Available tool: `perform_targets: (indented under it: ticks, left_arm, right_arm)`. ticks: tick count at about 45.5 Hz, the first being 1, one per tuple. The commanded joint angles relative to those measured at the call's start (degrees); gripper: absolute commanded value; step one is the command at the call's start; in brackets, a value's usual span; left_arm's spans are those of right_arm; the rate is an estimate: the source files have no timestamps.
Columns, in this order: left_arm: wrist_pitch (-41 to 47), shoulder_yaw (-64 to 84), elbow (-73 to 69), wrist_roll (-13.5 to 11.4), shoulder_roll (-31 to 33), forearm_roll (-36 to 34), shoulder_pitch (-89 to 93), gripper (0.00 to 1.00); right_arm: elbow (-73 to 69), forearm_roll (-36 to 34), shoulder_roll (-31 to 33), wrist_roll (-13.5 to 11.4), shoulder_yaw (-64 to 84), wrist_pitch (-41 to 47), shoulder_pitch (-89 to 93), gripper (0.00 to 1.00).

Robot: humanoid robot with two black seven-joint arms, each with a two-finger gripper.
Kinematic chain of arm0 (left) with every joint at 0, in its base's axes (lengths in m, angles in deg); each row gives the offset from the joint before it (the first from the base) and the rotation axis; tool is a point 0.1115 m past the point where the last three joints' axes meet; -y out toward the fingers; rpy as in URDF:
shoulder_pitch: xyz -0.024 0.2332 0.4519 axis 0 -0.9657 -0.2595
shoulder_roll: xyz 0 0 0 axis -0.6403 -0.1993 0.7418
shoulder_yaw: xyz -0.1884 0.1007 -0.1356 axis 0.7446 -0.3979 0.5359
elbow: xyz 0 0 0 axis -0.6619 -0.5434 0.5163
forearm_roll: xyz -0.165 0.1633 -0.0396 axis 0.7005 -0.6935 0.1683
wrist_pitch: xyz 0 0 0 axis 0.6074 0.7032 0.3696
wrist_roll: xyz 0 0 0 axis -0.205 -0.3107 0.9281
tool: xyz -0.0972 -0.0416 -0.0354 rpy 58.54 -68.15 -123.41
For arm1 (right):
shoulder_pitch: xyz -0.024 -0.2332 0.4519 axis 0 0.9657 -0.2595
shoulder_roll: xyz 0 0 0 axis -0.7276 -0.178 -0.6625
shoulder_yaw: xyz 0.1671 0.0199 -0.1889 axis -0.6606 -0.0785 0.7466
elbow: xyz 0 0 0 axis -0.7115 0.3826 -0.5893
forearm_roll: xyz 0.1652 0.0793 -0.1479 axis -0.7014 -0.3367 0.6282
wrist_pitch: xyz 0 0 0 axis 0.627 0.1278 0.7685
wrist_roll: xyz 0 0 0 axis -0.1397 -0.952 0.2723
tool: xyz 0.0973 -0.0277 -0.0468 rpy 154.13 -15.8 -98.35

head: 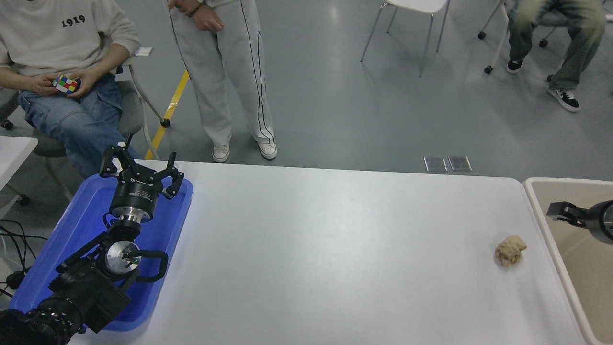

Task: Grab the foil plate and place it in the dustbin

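Observation:
The foil plate is not in view on the table or in the visible part of the bin. The dustbin (565, 181), beige with a pale cream rim, stands against the table's right end and is cut off by the picture's edge. My right gripper (565, 212) reaches in from the right edge above the dustbin's opening, and only its tip shows. My left gripper (140, 165) is parked at the lower left, open and empty, over the blue tray (72, 225).
A small crumpled tan paper wad (510, 250) lies on the white table (325, 249) near the dustbin. One person sits at the far left with a colour cube (66, 84), another stands behind the table, and a third sits at the far right.

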Motion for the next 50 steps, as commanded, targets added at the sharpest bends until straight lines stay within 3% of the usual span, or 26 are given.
perform_targets:
  ticks: [1, 19, 32, 40, 50]
  left_arm:
    - [0.00, 0.01, 0.00, 0.00, 0.01, 0.00, 0.00, 1.00]
    - [0.00, -0.08, 0.00, 0.00, 0.01, 0.00, 0.00, 1.00]
    - [0.00, 0.01, 0.00, 0.00, -0.08, 0.00, 0.00, 1.00]
    - [0.00, -0.08, 0.00, 0.00, -0.08, 0.00, 0.00, 1.00]
    - [0.00, 0.01, 0.00, 0.00, 0.01, 0.00, 0.00, 1.00]
  right_arm:
    - [-4.07, 0.13, -3.71, 0.00, 6.37, 11.60, -11.77, 1.00]
    - [-8.55, -0.31, -6.96, 0.00, 8.39, 38.33, -30.14, 1.00]
    - [-9.78, -1.10, -16.54, 0.00, 9.71, 38.43, -38.58, 1.00]
    - [-12.94, -6.28, -18.48, -0.09, 10.77, 38.43, -42.63, 1.00]
    - [-17.34, -6.90, -19.71, -0.09, 12.00, 38.43, -47.47, 1.00]
